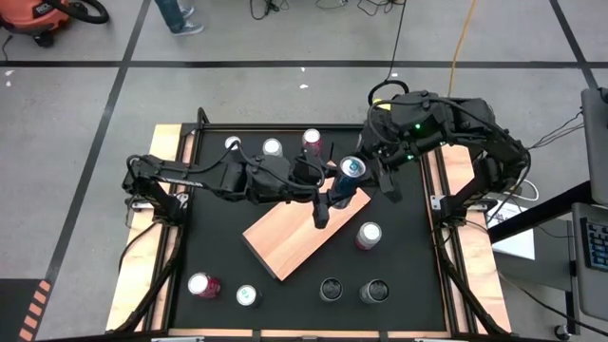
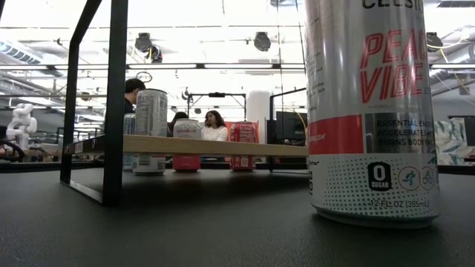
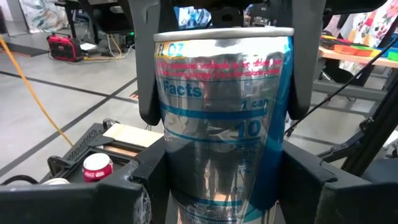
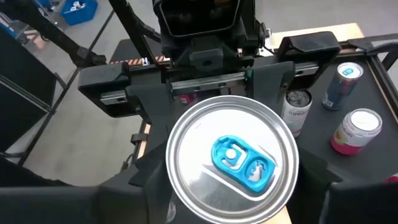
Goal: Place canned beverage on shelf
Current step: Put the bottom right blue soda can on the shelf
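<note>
Over the middle of the black table, seen from above, both arms meet at one silver can with a blue tab. It is held above the far right end of the shelf, the light wooden board lying at a slant. The left gripper reaches in from the left and the right gripper comes from the far right — both are right up against the can. Other cans stand around: three along the far edge, a pink one just beside the board, and several near the front edge.

From table height, a tall can with red lettering fills the right of the picture. Behind it the shelf shows edge-on as a thin pale strip, with cans beyond it and people seated in the room behind.

From the left wrist, the silver-and-blue can stands upright between that arm's dark fingers, which press its sides; it is gripped.

From the right wrist, I look down on the can's lid — the fingers flank it closely on both sides, though whether they actually clamp it I cannot tell.
</note>
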`<state>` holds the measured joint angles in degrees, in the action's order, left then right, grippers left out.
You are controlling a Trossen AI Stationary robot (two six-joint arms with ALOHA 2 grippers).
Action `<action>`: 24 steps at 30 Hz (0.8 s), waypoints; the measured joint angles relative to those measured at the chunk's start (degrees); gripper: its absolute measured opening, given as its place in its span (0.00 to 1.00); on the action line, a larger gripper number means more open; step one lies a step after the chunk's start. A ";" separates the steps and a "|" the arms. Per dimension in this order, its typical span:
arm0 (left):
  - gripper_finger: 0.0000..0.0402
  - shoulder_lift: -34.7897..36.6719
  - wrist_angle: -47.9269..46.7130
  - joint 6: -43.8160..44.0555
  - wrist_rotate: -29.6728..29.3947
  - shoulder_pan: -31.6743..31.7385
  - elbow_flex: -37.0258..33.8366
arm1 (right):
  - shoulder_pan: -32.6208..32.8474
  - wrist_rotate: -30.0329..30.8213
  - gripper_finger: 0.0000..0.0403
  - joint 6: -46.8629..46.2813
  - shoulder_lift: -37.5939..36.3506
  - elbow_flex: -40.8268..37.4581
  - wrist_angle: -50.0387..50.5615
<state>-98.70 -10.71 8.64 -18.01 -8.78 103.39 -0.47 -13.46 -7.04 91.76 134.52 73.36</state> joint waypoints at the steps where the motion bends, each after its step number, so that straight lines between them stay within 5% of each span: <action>1: 0.53 0.00 -0.02 0.00 -0.10 0.00 -0.01 | 0.00 0.00 0.50 0.29 0.00 0.00 0.02; 12: 0.54 0.00 -0.96 0.87 -1.10 -0.39 0.00 | 0.00 0.00 0.49 2.50 0.18 0.00 0.00; 24: 0.90 0.91 -2.82 8.82 -4.56 -1.33 0.11 | -1.50 1.54 0.49 6.71 0.38 -0.11 2.78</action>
<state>-97.78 -13.53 17.47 -22.57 -10.11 103.50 -1.97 -11.92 -0.33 92.14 134.41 76.14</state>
